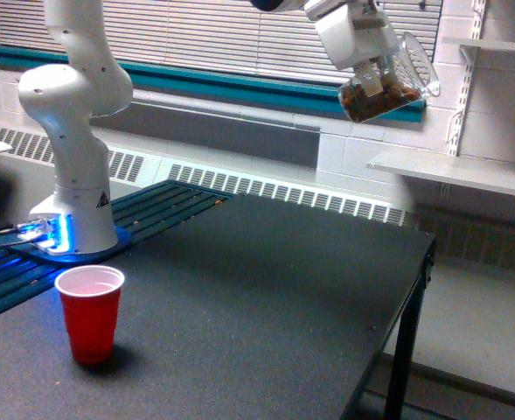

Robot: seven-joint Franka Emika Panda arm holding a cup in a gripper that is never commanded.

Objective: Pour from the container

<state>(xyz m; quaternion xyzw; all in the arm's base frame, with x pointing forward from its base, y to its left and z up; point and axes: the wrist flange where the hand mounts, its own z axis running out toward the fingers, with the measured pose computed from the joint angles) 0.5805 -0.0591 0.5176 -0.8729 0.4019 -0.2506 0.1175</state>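
The tool (pixel 375 79) is gripping the container (pixel 388 87) high above the counter (pixel 266 297), tilting its mouth toward the exterior view's right. The red cup (pixel 89 312) is standing far off, low toward the left, well apart from it.

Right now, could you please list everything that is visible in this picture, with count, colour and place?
clear plastic container with brown nut-like bits: one, see-through with brown contents, held tilted high at the exterior view's upper right, beyond the table's far edge
red plastic cup: one, red with pale inside, upright on the table near the exterior view's lower left
table: one, black, fills the lower middle
shelves: two seen, white, on the wall at the exterior view's right
window blinds: one set, pale, behind the arm
robot arm: one, white, its base at the exterior view's left
gripper: one, white, shut on the container
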